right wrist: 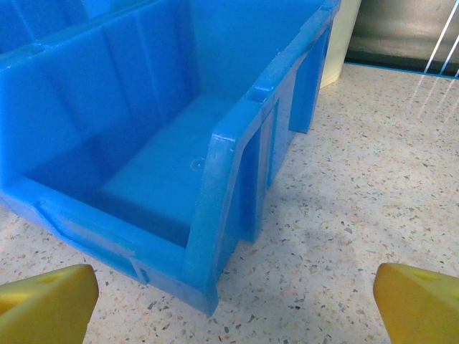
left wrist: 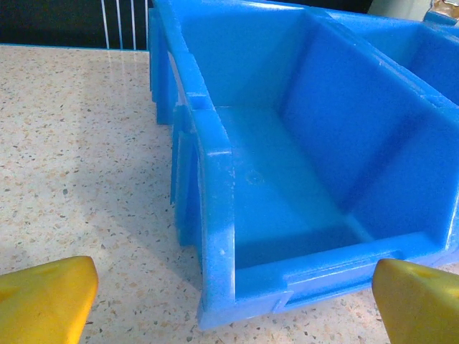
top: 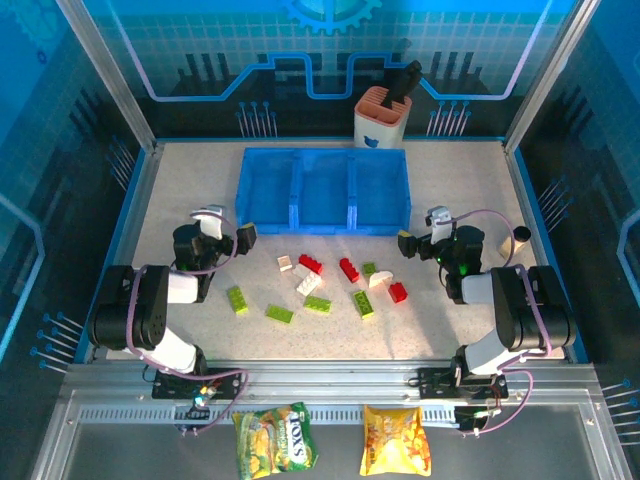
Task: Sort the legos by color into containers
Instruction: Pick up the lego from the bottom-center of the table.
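Since both sets of jaws stand wide apart with nothing between them, the sorting looks to be at its very start, with no brick yet picked. The left gripper (top: 245, 237) hovers just before the left end of the containers (top: 297, 195), its yellow fingertips (left wrist: 43, 301) framing the near corner of the left bin. The right gripper (top: 405, 243) mirrors it at the right end, looking onto that bin's bare floor. All three bins appear empty. The legos (top: 310, 283) lie loose on the table (top: 200, 180) between the two arms, nearer the bases than either gripper and apart from the bins. Green ones sit mostly left and front, red and cream toward the middle and right. The next move, I judge, calls for one arm to draw back and tip downward over a single piece — a green brick (top: 237, 299) for the left, a red brick (top: 398, 292) for the right — and line its fingers across the brick's narrow sides.
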`<state>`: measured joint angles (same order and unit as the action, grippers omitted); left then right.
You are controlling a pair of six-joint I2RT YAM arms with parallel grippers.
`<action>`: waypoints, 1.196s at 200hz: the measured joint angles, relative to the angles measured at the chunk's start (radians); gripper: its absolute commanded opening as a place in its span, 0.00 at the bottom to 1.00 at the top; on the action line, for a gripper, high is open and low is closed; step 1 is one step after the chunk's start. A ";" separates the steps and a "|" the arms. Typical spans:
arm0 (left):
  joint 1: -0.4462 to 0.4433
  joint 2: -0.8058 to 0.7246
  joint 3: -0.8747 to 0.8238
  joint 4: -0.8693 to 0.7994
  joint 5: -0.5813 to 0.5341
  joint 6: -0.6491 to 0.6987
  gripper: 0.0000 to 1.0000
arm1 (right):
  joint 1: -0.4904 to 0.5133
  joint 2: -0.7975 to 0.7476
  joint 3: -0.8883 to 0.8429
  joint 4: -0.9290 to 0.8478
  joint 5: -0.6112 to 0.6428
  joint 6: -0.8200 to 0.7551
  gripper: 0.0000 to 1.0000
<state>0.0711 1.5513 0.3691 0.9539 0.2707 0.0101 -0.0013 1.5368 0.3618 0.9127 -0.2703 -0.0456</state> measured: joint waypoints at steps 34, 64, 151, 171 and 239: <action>0.000 0.000 -0.002 0.005 0.000 0.000 0.99 | 0.007 0.000 0.001 -0.004 0.042 0.000 1.00; 0.000 -0.007 -0.028 0.020 -0.013 -0.003 0.99 | 0.021 0.000 0.001 -0.006 0.091 0.000 1.00; -0.005 -0.224 -0.034 -0.125 -0.114 -0.013 0.99 | 0.077 -0.158 0.006 -0.137 0.192 -0.018 1.00; -0.013 -0.286 -0.019 -0.225 -0.155 -0.037 0.99 | 0.095 -0.198 0.016 -0.203 0.209 -0.022 1.00; -0.021 -0.407 0.160 -0.646 -0.219 -0.111 0.99 | 0.209 -0.315 0.185 -0.575 0.323 -0.011 0.99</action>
<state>0.0502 1.1439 0.5289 0.3080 0.0513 -0.1005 0.2077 1.2213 0.5468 0.3378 0.0525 -0.0563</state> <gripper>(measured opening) 0.992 0.991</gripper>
